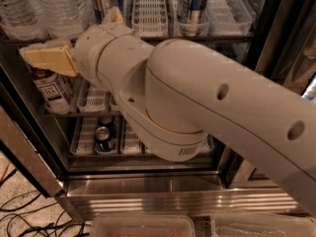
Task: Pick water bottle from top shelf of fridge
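Two water bottles (60, 8) of clear ribbed plastic stand at the far left of the top shelf (217, 35) of the fridge (168, 191); their caps are above the frame's top. My gripper (64, 46), with yellowish pads, is at the left end of the top shelf's dark front rail, just below and in front of the bottles. I cannot tell if it touches a bottle. My thick white arm (197, 102) crosses the view and hides much of the middle shelf.
White slotted lane trays (148, 9) and a tall blue can (192, 1) sit on the top shelf. A brown tea bottle (52, 88) stands on the middle shelf. Soda cans (102, 135) sit lower. Plastic bins (143, 226) and cables (19, 214) lie on the floor.
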Motion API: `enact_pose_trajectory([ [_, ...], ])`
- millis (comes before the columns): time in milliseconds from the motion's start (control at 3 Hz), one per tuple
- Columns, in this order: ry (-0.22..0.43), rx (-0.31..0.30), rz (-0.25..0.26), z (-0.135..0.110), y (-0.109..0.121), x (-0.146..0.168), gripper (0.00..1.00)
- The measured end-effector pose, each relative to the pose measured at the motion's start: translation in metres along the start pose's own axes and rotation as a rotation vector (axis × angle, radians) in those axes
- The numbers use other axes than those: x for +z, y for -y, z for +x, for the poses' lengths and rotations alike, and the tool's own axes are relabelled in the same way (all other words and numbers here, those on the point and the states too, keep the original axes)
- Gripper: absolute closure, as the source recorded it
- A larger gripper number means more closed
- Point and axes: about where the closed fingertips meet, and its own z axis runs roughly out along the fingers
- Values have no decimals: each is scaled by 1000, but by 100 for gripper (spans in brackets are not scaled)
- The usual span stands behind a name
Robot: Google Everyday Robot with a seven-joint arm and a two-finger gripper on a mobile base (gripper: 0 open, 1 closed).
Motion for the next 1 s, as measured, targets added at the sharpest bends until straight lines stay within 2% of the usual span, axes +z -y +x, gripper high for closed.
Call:
enact_pose_trajectory([
  [333, 16, -18, 16, -2, -4, 8, 0],
  [667, 28, -65, 72, -6, -20, 18, 0],
  [1000, 29, -84, 124, 0, -29, 25, 0],
])
